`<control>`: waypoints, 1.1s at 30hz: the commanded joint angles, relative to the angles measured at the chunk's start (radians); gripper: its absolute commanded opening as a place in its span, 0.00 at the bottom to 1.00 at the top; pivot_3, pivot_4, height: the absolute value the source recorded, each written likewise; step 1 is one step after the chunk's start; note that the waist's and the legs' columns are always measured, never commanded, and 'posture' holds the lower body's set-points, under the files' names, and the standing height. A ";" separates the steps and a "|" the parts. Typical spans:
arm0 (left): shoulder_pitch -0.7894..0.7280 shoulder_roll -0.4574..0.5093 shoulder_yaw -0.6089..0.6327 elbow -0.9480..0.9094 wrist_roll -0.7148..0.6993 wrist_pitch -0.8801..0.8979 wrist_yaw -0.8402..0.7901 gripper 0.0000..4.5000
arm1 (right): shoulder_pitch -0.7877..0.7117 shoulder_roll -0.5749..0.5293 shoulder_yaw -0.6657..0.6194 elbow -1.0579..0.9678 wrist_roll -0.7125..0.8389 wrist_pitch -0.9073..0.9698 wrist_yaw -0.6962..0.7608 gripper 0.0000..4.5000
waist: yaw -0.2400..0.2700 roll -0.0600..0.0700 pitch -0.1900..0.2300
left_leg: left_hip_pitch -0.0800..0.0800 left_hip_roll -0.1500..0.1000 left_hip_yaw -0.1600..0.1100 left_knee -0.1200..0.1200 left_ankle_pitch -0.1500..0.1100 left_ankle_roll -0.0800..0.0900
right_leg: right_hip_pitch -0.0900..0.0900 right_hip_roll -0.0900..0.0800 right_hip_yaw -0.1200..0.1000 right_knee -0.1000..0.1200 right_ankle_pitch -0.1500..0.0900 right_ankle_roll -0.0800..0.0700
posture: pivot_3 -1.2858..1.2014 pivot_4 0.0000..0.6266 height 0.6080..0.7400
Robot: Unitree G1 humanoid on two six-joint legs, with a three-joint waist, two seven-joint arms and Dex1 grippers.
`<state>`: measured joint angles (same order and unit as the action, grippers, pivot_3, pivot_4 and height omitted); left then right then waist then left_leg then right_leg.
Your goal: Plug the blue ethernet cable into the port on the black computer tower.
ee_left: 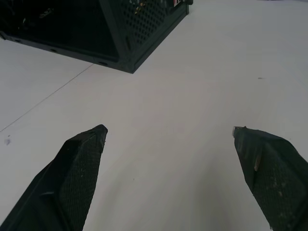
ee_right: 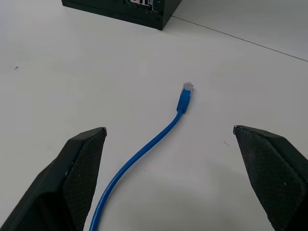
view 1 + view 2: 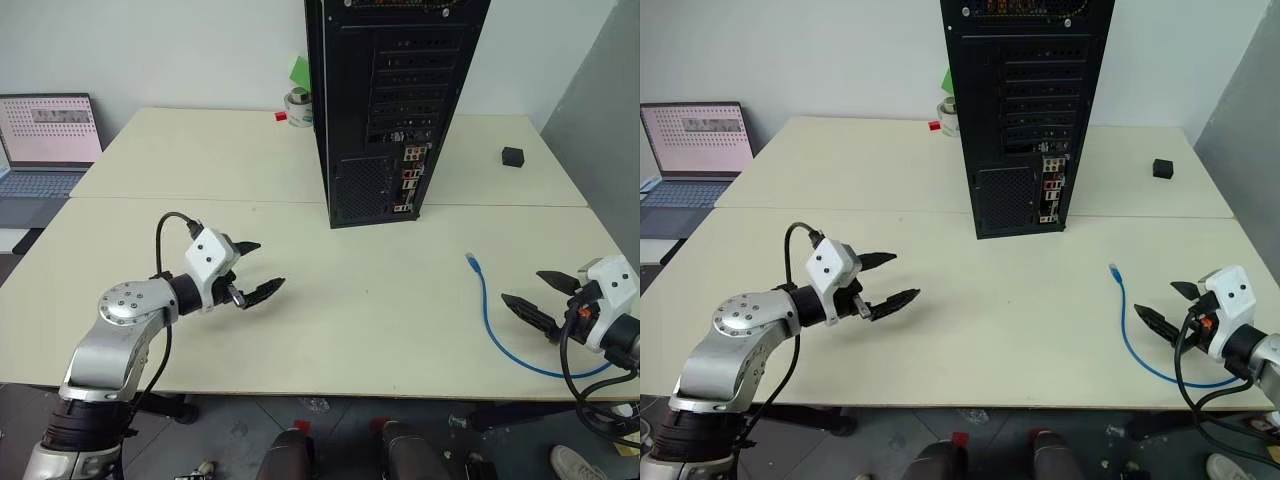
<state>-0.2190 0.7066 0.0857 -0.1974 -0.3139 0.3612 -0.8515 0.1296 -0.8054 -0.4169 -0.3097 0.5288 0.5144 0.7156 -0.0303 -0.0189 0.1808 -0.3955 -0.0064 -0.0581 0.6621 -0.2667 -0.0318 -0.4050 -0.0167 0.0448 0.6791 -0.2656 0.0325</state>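
Note:
The black computer tower [image 3: 390, 100] stands upright at the middle back of the table, its rear facing me, with a column of small coloured ports [image 3: 408, 180] low on its right side. The blue ethernet cable [image 3: 487, 310] lies loose on the table to the right. Its clear plug [image 2: 186, 91] points toward the tower, and the cord curves back to the table's front right edge. My right gripper [image 3: 522, 286] hovers open just right of the cable, holding nothing. My left gripper [image 3: 268, 265] is open over bare table at the left, well short of the tower.
An open laptop [image 3: 45, 140] sits at the far left. A roll of tape [image 3: 298, 108] stands behind the tower's left side, and a small black cube [image 3: 512, 156] lies at the back right. A seam [image 3: 200, 199] runs across between the two cream tabletops.

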 commanded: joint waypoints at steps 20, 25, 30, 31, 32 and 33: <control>-0.065 -0.034 -0.069 -0.148 -0.103 0.114 -0.037 0.99 | -0.104 0.088 0.104 -0.058 -0.024 0.053 -0.115 1.00 | 0.001 0.000 0.000 | 0.000 0.000 0.000 0.000 0.000 0.000 | 0.000 0.000 0.000 0.000 0.000 0.000 | 0.52 0.24 1.00; -0.132 -0.087 -0.093 -0.139 -0.170 0.174 -0.041 0.99 | -0.217 0.179 0.185 0.078 -0.124 0.020 -0.224 1.00 | 0.000 -0.001 0.000 | 0.000 0.000 0.000 0.001 0.000 0.000 | 0.000 0.001 0.000 0.000 0.000 0.000 | 0.52 0.24 1.00; -0.155 -0.087 -0.155 -0.127 -0.137 0.151 -0.080 0.99 | -0.311 0.257 0.258 0.264 -0.253 -0.039 -0.332 1.00 | -0.003 -0.001 0.000 | -0.001 0.000 -0.001 0.000 0.000 0.000 | -0.001 0.001 0.000 0.000 0.000 0.000 | 0.52 0.24 1.00; -0.156 -0.087 -0.159 -0.125 -0.135 0.148 -0.081 0.99 | -0.323 0.270 0.261 0.294 -0.272 -0.040 -0.352 1.00 | -0.002 -0.001 0.000 | -0.001 0.000 0.000 0.001 0.000 0.000 | -0.001 0.001 0.001 0.000 0.000 0.000 | 0.52 0.24 1.00; -0.156 -0.088 -0.162 -0.123 -0.133 0.144 -0.081 0.99 | -0.329 0.278 0.264 0.312 -0.284 -0.039 -0.361 1.00 | -0.002 -0.001 0.000 | 0.000 0.000 0.001 0.001 0.000 0.000 | -0.001 0.001 0.001 0.001 0.000 0.000 | 0.52 0.24 1.00; -0.157 -0.089 -0.164 -0.122 -0.132 0.142 -0.081 0.99 | -0.334 0.284 0.267 0.323 -0.293 -0.039 -0.366 1.00 | -0.001 -0.001 0.000 | 0.000 0.000 0.001 0.001 0.000 0.000 | -0.001 0.001 0.001 0.001 0.000 0.000 | 0.52 0.24 1.00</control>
<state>-0.3646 0.6152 -0.0822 -0.3036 -0.4526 0.5267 -0.9291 -0.1872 -0.5210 -0.1471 -0.0014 0.2656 0.4869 0.3731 -0.0314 -0.0197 0.1804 -0.3959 -0.0067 -0.0579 0.6627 -0.2666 -0.0320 -0.4057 -0.0156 0.0455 0.6800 -0.2656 0.0321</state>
